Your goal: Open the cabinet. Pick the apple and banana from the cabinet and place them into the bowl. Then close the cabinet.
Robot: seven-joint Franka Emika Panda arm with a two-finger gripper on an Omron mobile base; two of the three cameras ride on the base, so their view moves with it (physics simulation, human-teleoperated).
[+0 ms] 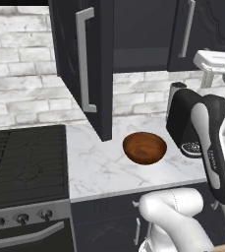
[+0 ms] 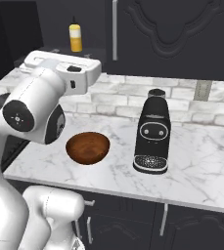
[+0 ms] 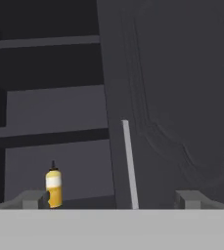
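A: Base cameras sit behind the arm, left and right, looking down; both share the bowl [image 1: 144,147] and coffee machine [image 2: 152,132].
B: Hand camera faces the open cabinet [image 3: 172,97] shelves, fairly near.

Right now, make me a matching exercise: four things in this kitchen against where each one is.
Things:
1. bowl
2. coffee machine
3. yellow bottle
4. stove

Places:
A. on a shelf inside the open cabinet
B. left of the marble counter
C. on the counter, empty, below the open cabinet
D. on the counter, right of the bowl

Pairs: 1-C, 2-D, 3-A, 4-B
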